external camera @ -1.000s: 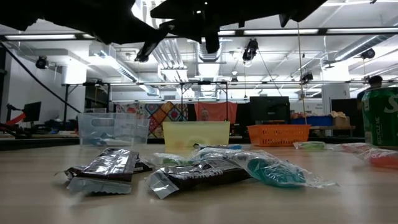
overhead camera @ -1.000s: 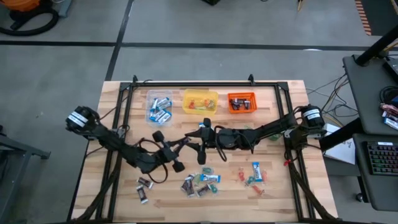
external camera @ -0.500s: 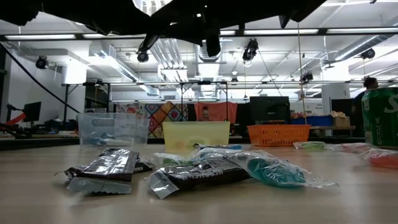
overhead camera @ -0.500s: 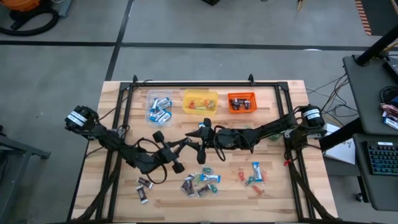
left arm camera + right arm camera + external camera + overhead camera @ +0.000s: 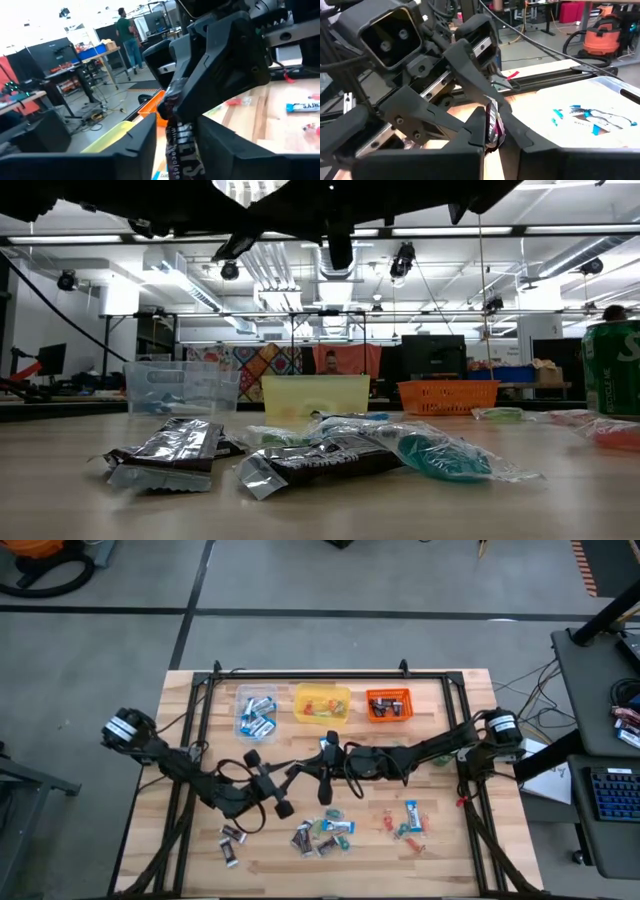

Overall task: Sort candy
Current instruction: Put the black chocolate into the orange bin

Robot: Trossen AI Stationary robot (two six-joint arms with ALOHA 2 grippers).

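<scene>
Nearest the front edge of the table (image 5: 200,690) lies the loose candy: two dark brown bars (image 5: 232,837) at the left, a heap (image 5: 322,835) of brown, blue-and-white and green wrappers in the middle, and a scatter of small red and green sweets with one blue-and-white bar (image 5: 413,815) toward the right. In the low view the closest piece is a silvery brown bar (image 5: 170,450), with a clear wrapper holding something teal (image 5: 440,455) beside it; no print on them can be read.

Above the middle of the table the two arms meet. The right gripper (image 5: 322,762) has its fingers pinched together on a dark brown candy bar (image 5: 493,122), gripping its upper end. The left gripper (image 5: 292,776) faces it from the left, its fingers parted on either side of the same bar (image 5: 179,150) and standing clear of it. White lettering runs down the wrapper; it looks like "Hershey's" over "chocolate", only partly legible.

Along the far side stand three tubs: a clear one (image 5: 256,712) with blue-and-white bars at the left, a yellow one (image 5: 322,703) with small sweets in the middle, an orange one (image 5: 388,705) with dark bars at the right.

In the room beyond, a person (image 5: 123,30) stands by some desks.
</scene>
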